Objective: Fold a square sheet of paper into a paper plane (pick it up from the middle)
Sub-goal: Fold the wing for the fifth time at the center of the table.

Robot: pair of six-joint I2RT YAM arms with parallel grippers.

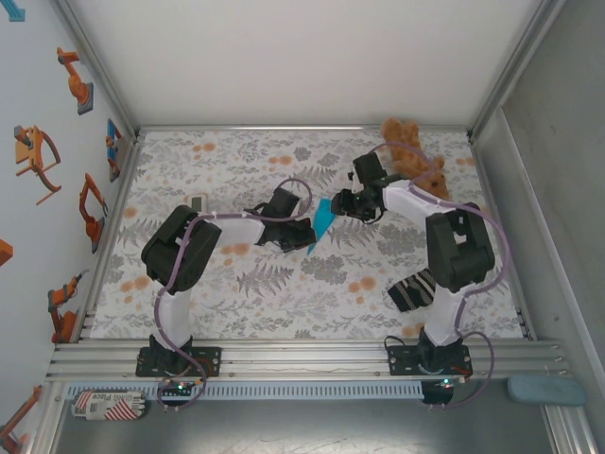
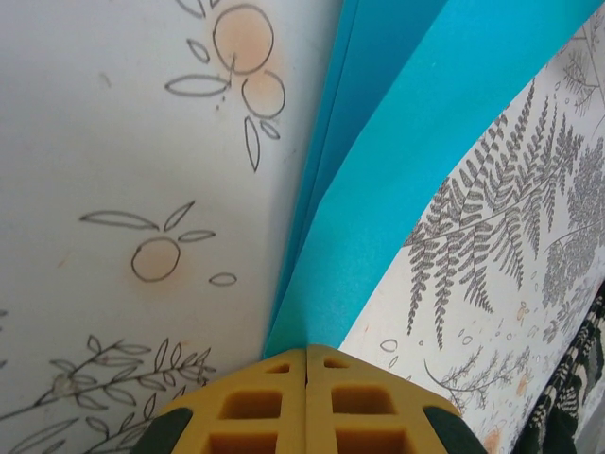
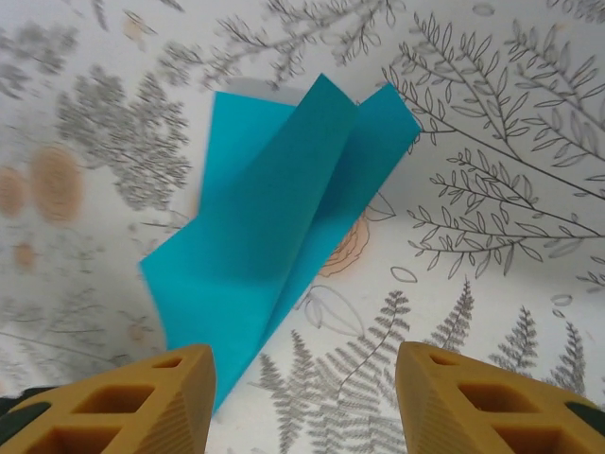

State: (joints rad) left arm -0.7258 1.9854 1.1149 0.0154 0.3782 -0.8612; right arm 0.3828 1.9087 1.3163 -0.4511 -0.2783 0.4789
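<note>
The cyan-blue paper is folded into a narrow pointed shape with a centre crease and lies on the table between the two arms. My left gripper is shut on the paper, which runs straight out from between the yellow pads. In the top view the left gripper sits just left of the paper. My right gripper is open, its yellow fingers wide apart, and the paper lies ahead of it, near its left finger. The right gripper is just right of the paper.
A brown teddy bear lies at the back right behind the right arm. A dark striped cloth lies at the front right by the right arm's base. A small white object sits at the left. The floral tablecloth covers the table.
</note>
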